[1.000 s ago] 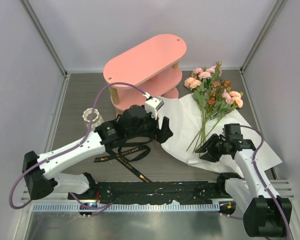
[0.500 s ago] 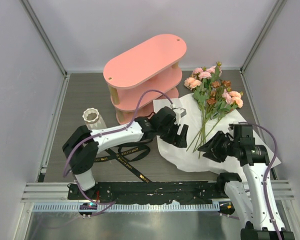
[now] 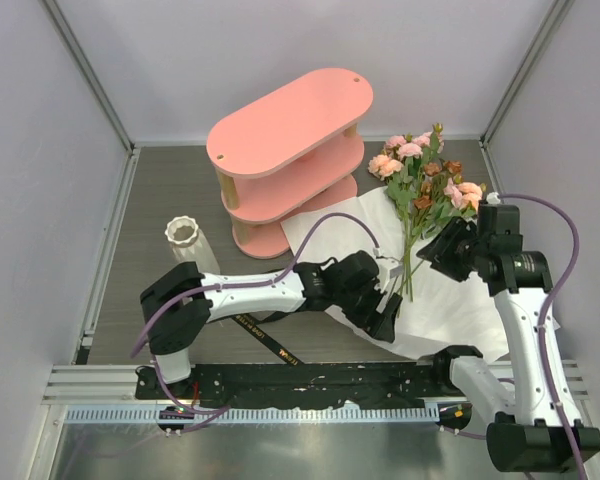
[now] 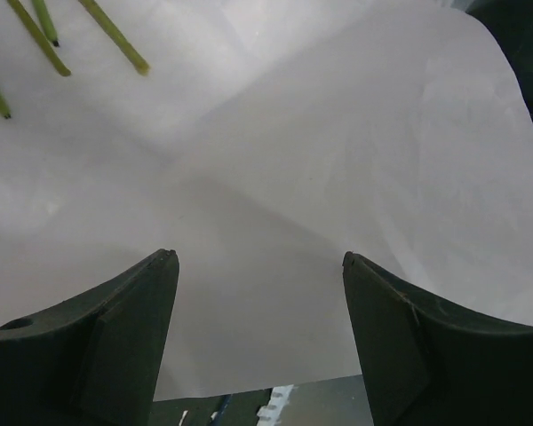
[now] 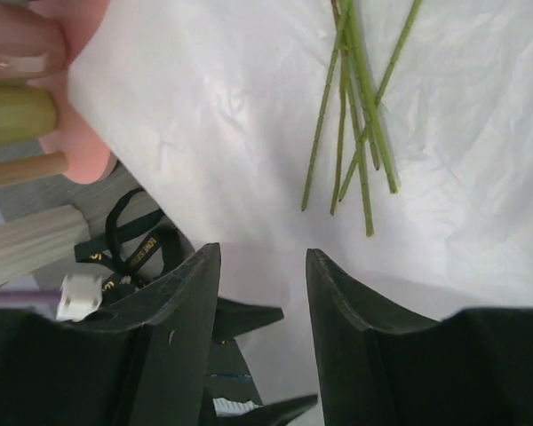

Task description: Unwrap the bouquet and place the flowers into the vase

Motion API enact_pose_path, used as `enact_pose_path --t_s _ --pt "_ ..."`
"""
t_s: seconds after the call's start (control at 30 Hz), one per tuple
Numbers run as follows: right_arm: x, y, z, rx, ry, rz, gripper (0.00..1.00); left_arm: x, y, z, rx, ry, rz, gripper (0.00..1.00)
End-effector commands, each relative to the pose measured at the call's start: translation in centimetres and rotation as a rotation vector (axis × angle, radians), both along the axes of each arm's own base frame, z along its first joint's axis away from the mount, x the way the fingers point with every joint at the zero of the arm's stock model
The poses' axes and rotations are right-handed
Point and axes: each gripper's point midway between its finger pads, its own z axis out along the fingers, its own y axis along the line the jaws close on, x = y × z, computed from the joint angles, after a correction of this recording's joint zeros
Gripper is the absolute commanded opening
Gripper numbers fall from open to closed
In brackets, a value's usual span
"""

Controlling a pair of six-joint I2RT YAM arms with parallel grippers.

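The bouquet lies unwrapped. Its flowers (image 3: 425,180), pink, peach and brown roses, rest on the flattened white paper (image 3: 455,305), with the green stems (image 3: 407,265) (image 5: 360,133) pointing toward the near edge. The white ribbed vase (image 3: 183,234) stands apart at the left. My left gripper (image 3: 388,320) (image 4: 259,257) hovers open over the paper's near part, just below the stem ends (image 4: 115,35), with nothing between its fingers. My right gripper (image 3: 430,252) (image 5: 263,253) is open and empty above the paper, right of the stems.
The pink oval three-tier shelf (image 3: 290,140) stands at the back centre, touching the paper's far left corner. The loose black ribbon (image 3: 270,340) (image 5: 133,248) lies on the table under my left arm. Grey walls close in the left, right and back sides.
My left arm swung right and nearer, from beside the shelf onto the paper's near part, its jaws narrowing slightly. My right arm pulled back and up toward the stems.
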Motion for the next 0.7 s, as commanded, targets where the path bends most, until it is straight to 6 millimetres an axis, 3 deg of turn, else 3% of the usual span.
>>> enact_pose_path --t_s 0.0,0.03,0.07,0.17,0.23,0.43,0.53,0.67 --pt "3.1 -0.7 -3.3 -0.019 0.007 -0.04 0.48 -0.9 -0.1 1.2 -0.066 0.025 -0.007 0.79" --pt "3.2 -0.8 -4.9 -0.015 0.037 -0.06 0.48 -1.1 0.0 1.1 -0.066 0.04 -0.011 0.79" --pt "4.4 -0.7 -5.5 0.007 0.04 -0.086 0.48 -1.6 0.0 0.8 -0.064 0.05 -0.018 0.79" --pt "5.6 0.0 -7.6 0.066 0.089 -0.108 0.46 -2.8 0.3 0.4 -0.06 0.06 -0.03 0.79" --pt "5.2 0.0 -9.1 0.078 0.133 -0.133 0.45 -3.1 0.7 0.5 -0.057 0.056 -0.029 0.79" --pt "6.1 -2.5 -12.0 0.009 0.016 -0.272 0.45 -3.2 1.8 -0.2 -0.04 0.038 -0.022 0.79" --pt "7.5 -3.8 -12.3 -0.032 -0.034 -0.334 0.45 -2.7 1.8 0.6 -0.033 0.007 -0.024 0.79" --pt "9.8 -5.3 -12.2 -0.09 -0.052 -0.388 0.45 -1.1 2.0 4.5 -0.071 -0.1 -0.001 0.82"
